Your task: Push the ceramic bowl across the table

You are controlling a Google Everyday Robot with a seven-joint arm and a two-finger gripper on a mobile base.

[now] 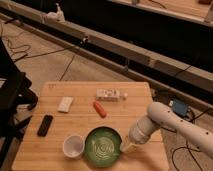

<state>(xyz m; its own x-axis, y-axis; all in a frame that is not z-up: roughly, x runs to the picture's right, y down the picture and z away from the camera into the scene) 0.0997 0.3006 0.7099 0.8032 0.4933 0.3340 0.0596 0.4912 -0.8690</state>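
Note:
The ceramic bowl [102, 146], dark green with a pale spiral inside, sits near the front edge of the light-wood table [125, 111]. A white cup [73, 146] stands right beside its left rim. My gripper [125, 147] at the end of the white arm [165, 122] reaches in from the right and sits against the bowl's right rim, low over the tabletop.
A black remote [45, 125] lies at the left, a white block [65, 104] behind it, a red-orange object [100, 108] mid-table and a white box [110, 94] near the back. A dark chair [12, 95] stands left of the table. Cables run over the floor.

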